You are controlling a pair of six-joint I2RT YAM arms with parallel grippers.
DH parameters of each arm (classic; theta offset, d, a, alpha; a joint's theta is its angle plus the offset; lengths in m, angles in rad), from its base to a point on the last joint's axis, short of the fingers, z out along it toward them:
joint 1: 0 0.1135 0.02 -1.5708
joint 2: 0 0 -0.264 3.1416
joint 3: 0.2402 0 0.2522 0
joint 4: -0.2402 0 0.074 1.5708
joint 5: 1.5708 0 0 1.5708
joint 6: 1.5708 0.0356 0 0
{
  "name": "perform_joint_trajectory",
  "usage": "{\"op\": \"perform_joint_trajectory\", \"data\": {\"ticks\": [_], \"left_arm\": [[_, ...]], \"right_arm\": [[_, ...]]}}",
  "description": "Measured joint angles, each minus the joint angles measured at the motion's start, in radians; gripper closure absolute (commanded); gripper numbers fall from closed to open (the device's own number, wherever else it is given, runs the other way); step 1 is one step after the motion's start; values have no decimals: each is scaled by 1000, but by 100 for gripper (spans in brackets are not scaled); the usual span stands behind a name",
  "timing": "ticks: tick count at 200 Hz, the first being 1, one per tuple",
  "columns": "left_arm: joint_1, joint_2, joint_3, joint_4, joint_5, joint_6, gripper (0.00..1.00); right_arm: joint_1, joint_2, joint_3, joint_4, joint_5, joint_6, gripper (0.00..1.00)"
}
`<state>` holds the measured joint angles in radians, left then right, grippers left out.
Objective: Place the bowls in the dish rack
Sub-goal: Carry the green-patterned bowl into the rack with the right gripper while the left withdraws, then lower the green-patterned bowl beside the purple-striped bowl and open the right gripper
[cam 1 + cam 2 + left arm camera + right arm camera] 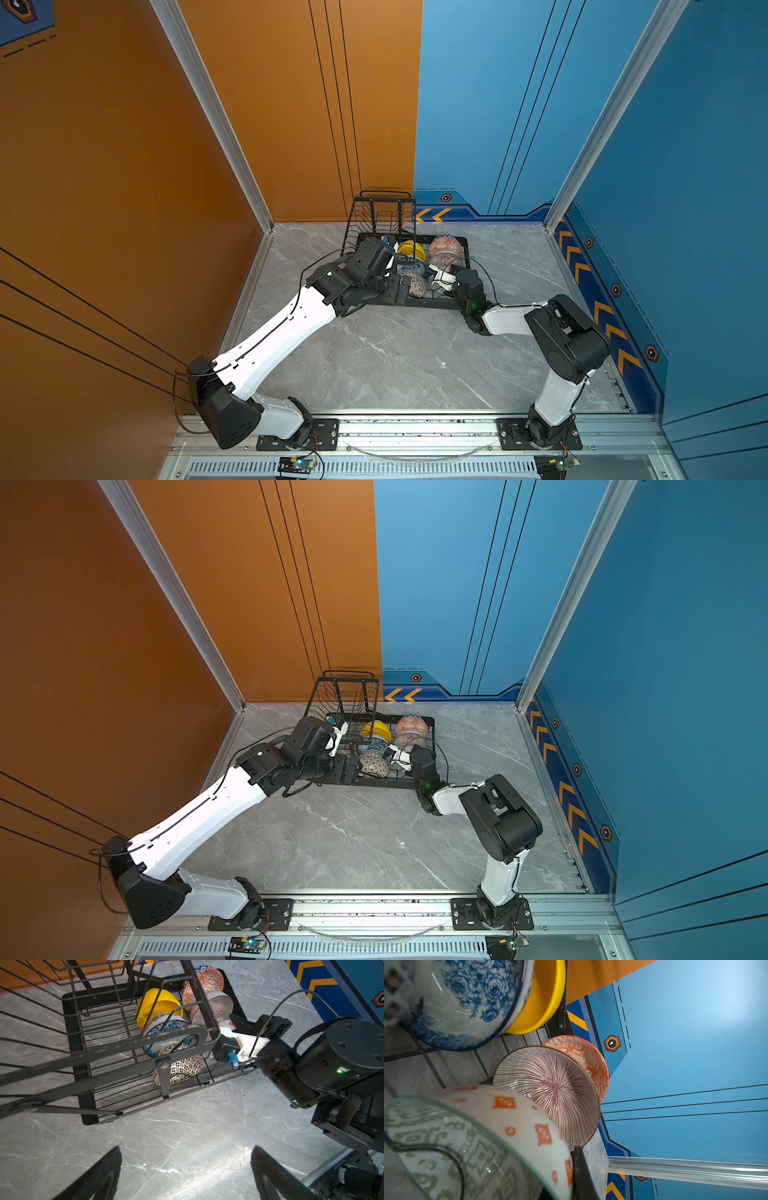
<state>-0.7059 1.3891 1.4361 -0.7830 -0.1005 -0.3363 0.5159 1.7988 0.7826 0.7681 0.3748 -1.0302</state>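
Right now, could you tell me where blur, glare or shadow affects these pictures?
Right wrist view: the pale green bowl is soft, the pink lined bowl sharp, and the blue wall glares. Left wrist view: the left gripper's fingers are dark silhouettes, with sheen on the table. Both top views: evenly lit, sharp.

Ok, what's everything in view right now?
Rack: one, black wire, back of table.
Yellow bowl: one, lower tray, left row, farthest.
Blue bowl: one, blue-white floral, just in front of yellow.
Black bowl: one, black-white, left row, nearest.
Orange bowl: one, orange-white, right row, farthest.
Pink bowl: one, lined, just in front of orange.
Green bowl: one, pale green with orange marks, right row, nearest.
Table: one, grey marble.
Left gripper: open, empty, over table beside rack.
Right gripper: shut on green bowl.
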Motion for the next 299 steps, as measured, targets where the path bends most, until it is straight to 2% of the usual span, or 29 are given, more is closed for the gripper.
{"op": "perform_joint_trajectory", "data": {"ticks": [46,88,144,212,229,259,299], "left_arm": [[0,-3,0,0,0,0,2],[0,-14,0,0,0,0,2],[1,-28,0,0,0,0,2],[1,-29,0,0,0,0,2],[1,-29,0,0,0,0,2],[1,-29,0,0,0,0,2],[1,-29,0,0,0,0,2]], "right_arm": [[12,-5,13,-27,-9,20,84],[27,-5,23,-34,-12,23,81],[41,-2,30,-44,-32,37,72],[42,-2,33,-69,-51,60,48],[41,-2,37,-85,-61,71,39],[37,-13,42,-124,-83,87,37],[21,-50,44,-165,-99,119,10]]}}
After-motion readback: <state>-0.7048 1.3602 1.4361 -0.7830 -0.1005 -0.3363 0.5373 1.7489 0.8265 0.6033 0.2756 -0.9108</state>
